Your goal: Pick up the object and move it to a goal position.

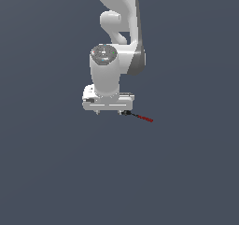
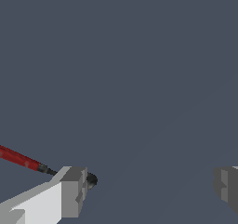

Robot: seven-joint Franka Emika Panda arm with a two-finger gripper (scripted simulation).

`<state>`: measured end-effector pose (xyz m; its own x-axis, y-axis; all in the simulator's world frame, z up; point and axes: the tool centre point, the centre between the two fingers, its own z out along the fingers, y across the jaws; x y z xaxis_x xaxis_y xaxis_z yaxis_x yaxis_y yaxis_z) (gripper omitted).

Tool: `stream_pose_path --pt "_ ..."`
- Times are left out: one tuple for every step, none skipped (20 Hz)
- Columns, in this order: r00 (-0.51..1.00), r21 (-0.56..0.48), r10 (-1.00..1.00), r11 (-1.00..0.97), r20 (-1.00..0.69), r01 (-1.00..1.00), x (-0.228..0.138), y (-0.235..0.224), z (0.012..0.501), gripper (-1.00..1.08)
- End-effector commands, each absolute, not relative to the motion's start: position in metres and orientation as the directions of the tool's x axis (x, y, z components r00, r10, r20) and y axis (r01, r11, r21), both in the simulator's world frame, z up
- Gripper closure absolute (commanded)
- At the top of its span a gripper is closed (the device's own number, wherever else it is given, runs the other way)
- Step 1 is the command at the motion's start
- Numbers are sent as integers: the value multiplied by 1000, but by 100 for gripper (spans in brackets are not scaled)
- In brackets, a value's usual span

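The object is a thin stick with a dark red shaft (image 1: pixel 145 119) and a black knobbed end (image 1: pixel 126 112). It lies on the dark grey floor, to the exterior view's right of my gripper (image 1: pixel 109 112). In the wrist view the red shaft (image 2: pixel 18 158) runs outward past one finger (image 2: pixel 69 190). The black knob (image 2: pixel 91 180) shows just beside that finger's inner face. The other finger (image 2: pixel 226 186) is far across from it. My gripper (image 2: pixel 148 188) is open wide and low over the floor, with nothing between the fingers but the knob at one side.
The white arm (image 1: pixel 116 56) rises behind and above the gripper. The floor (image 1: pixel 56 172) is plain dark grey with no other objects and no goal marker in view.
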<state>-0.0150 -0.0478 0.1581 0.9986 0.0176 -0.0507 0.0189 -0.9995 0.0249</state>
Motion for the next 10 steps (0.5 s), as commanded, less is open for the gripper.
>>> stream_pose_path --pt "997 25 60 -998 -51 62 -17 -43 154 -92" --pt "995 25 81 -996 -51 82 -18 -41 152 -92" --pt "993 25 104 -994 -51 105 -19 -38 150 -92" --pt "990 25 128 -991 -52 129 -20 -36 147 -92" --pt "987 25 154 -988 -52 156 -21 -33 145 -92" --pt "982 24 182 -983 -52 183 -22 -30 142 -92" --pt "976 24 211 -977 -52 213 -24 -26 139 -92" --pt "969 24 243 -969 -52 244 -25 -23 137 -92" --pt "960 23 276 -961 -52 277 -27 -19 133 -92" --pt "949 22 310 -950 -52 312 -29 -15 130 -92"
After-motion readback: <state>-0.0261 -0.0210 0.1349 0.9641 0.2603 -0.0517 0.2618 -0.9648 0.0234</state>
